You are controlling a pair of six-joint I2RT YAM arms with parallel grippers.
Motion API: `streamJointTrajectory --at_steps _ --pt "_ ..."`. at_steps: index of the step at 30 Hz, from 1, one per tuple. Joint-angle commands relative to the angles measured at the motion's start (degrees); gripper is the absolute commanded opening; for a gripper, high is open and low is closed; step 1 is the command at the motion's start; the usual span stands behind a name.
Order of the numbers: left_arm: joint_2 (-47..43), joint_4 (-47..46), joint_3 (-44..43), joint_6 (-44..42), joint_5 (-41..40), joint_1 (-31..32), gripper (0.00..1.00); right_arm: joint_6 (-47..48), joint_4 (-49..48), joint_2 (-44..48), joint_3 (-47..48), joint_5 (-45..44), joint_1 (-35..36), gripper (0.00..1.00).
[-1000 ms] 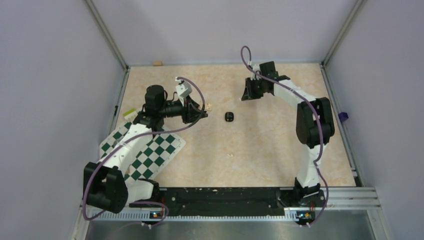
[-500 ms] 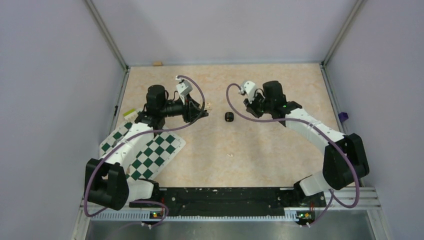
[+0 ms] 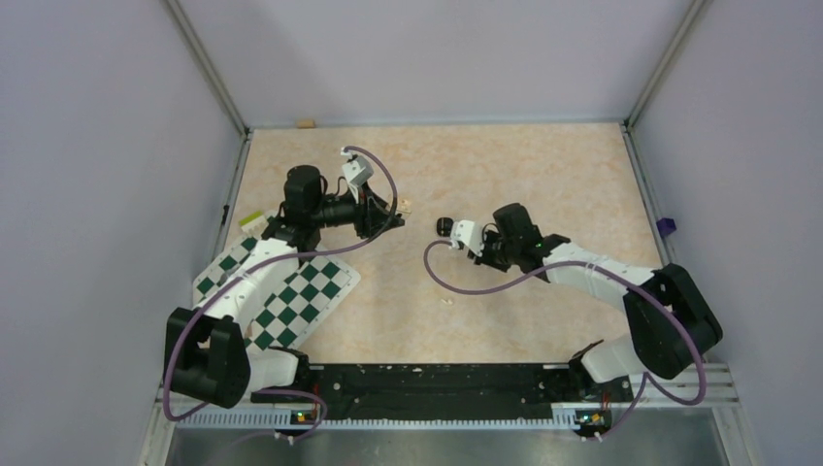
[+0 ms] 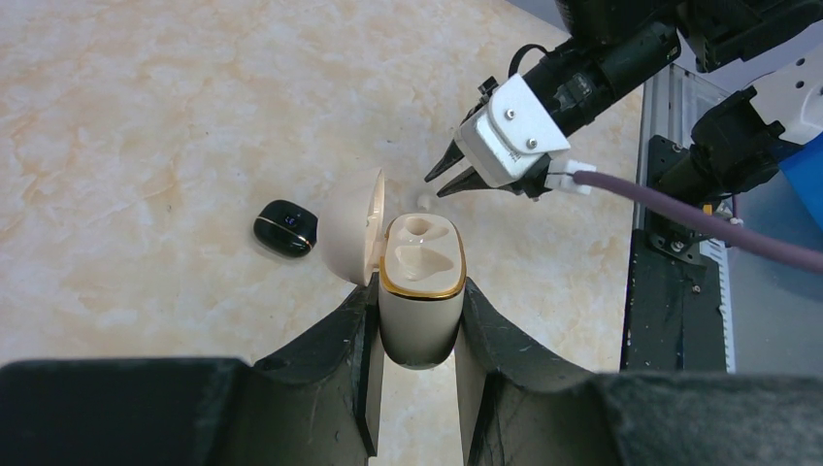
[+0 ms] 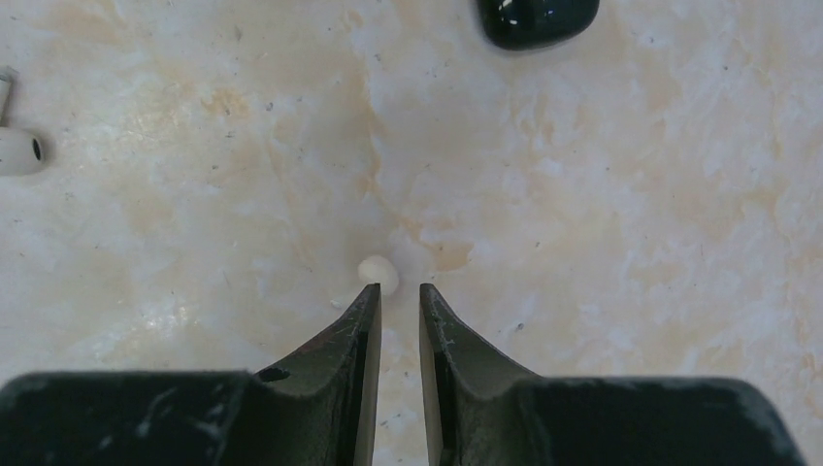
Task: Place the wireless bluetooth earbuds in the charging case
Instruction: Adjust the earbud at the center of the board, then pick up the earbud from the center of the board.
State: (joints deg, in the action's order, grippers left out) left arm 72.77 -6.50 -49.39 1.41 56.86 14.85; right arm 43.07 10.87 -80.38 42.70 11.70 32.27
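Swung right claw (image 5: 400, 291) in low, nearly pressed together, empty, tips by a white crumb (image 5: 378, 272). Pinching the open charging case (image 4: 422, 262) in left claw (image 4: 417, 303), both wells empty. Spotting one closed black charging case on counter (image 4: 146, 116) beside the open one's lid.

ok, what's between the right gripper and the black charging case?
Right wrist view: bare tabletop between right gripper and black charging case; only a tiny white crumb sits right at its tip, off that line.
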Motion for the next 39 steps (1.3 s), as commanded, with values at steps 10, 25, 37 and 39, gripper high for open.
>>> streamJointTrajectory --at_steps 10,25,37,39 --pt "-1.48 -3.24 0.38 0.08 -0.08 -0.13 0.00 1.92 -4.83 -1.00 0.22 -8.61 4.35 0.22" --pt "-1.76 -3.33 0.42 0.08 -0.35 -0.17 0.00 3.06 17.12 -6.96 16.07 -5.22 -7.56 0.36" --pt "-1.21 -3.33 0.43 0.10 -0.53 -0.17 0.00 -5.54 41.88 -24.77 40.71 -5.44 -7.07 0.48" --pt "-1.10 -3.42 0.43 0.02 -0.52 -0.17 0.00 -6.24 43.39 -26.37 42.70 -6.17 -6.39 0.50"
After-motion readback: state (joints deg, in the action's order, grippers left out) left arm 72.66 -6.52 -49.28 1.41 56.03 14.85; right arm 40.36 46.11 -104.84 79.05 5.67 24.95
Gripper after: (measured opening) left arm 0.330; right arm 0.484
